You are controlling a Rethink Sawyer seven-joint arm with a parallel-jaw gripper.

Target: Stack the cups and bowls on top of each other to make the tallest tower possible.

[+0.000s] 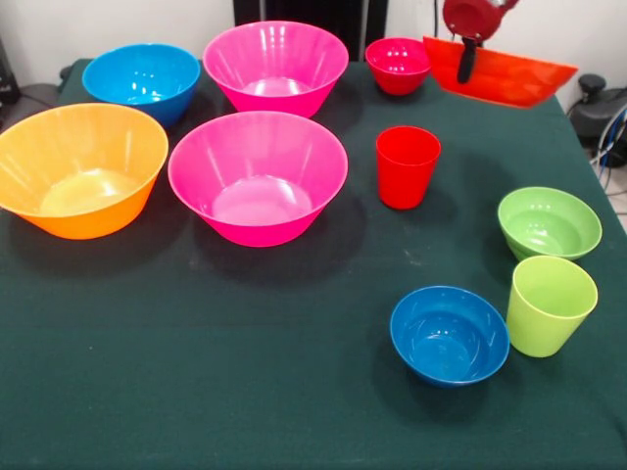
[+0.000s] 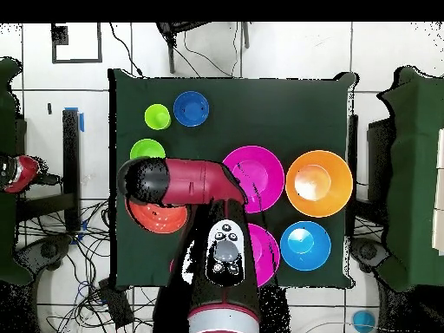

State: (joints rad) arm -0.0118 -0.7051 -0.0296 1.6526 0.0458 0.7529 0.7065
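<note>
My gripper [image 1: 468,61] hangs at the far right and is shut on the rim of the wide red-orange bowl [image 1: 509,76], which is tilted and held above the table corner. In the overhead view that bowl [image 2: 160,217] peeks out from under the arm. The red cup [image 1: 407,164] stands upright mid-table, left of and nearer than the gripper. A small red bowl [image 1: 397,64] sits just left of the held bowl. The small green bowl [image 1: 549,221], lime-green cup [image 1: 550,305] and small blue bowl [image 1: 449,333] cluster at the near right. Nothing is stacked.
Two big pink bowls [image 1: 275,65] [image 1: 258,174], a yellow-orange bowl [image 1: 80,168] and a mid-sized blue bowl [image 1: 142,80] fill the left half of the dark green table [image 1: 196,392]. Cables lie on the floor beside it.
</note>
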